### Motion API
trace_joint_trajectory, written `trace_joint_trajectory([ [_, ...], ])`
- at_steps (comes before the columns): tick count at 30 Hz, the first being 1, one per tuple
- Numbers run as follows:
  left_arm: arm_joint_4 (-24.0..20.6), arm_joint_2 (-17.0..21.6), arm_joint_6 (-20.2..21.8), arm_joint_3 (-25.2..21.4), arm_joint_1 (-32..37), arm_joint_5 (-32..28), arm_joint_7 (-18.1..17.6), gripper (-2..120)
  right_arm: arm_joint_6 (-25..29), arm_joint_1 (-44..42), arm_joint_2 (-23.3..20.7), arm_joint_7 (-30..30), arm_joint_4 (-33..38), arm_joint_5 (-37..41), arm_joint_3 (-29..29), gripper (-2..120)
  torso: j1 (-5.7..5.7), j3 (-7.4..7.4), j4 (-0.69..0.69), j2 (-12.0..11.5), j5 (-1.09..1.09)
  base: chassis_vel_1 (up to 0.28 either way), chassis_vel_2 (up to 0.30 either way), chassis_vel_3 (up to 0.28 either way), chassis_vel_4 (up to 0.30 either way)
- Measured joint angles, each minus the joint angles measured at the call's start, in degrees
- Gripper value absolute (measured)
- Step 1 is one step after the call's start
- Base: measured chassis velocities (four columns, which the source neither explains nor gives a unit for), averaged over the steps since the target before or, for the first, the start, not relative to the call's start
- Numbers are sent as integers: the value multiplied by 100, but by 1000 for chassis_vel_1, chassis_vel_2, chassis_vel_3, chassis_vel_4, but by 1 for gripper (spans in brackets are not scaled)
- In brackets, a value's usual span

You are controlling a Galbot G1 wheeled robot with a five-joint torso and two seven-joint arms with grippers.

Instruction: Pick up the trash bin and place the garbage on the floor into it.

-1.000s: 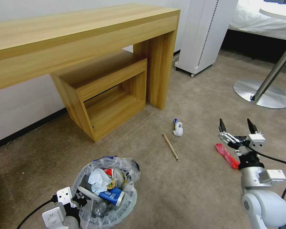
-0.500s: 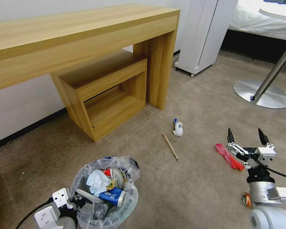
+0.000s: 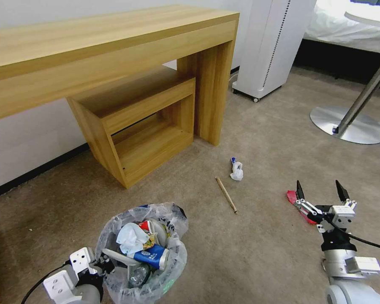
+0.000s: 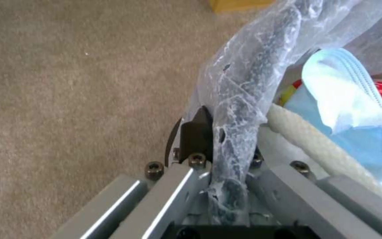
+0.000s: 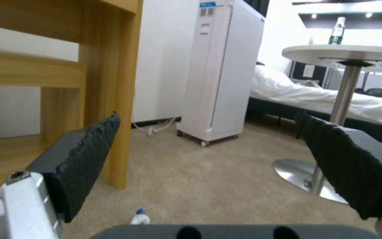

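Observation:
The trash bin (image 3: 172, 261), lined with a translucent bag, sits at the lower left of the head view, full of litter: a blue-white cup (image 3: 153, 256), a red cup and a face mask. My left gripper (image 3: 103, 267) is shut on its bagged rim (image 4: 239, 99). On the carpet lie a wooden stick (image 3: 226, 194), a white tissue wad (image 3: 237, 170) and a red wrapper (image 3: 292, 196). My right gripper (image 3: 318, 192) stands open above the wrapper's near end, hiding part of it. The tissue wad (image 5: 140, 217) also lies low in the right wrist view.
A wooden desk (image 3: 114, 46) with a low shelf unit (image 3: 143, 126) stands at the back left. A white air purifier (image 3: 270, 46) is behind, and a round metal table base (image 3: 348, 124) lies at the right. Open carpet spreads between the bin and the wrapper.
My right gripper has drawn back toward me and lowered, from beyond the red wrapper to over its near end. The bin with my left gripper has stayed about in place in view.

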Motion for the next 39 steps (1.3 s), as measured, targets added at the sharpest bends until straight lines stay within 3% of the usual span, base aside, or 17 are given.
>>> trace_joint_trajectory([
  [20,62,-72,-120,28,55,128,-82,0,128,3,65,23,-142,-168,-15,100,0,0,1,0,0,-4,-8,-4,-4],
  [39,37,-94,-222,58,137,220,-105,0,336,-93,193,261,-78,-293,51,100,0,0,0,0,0,-81,-81,-73,-78],
])
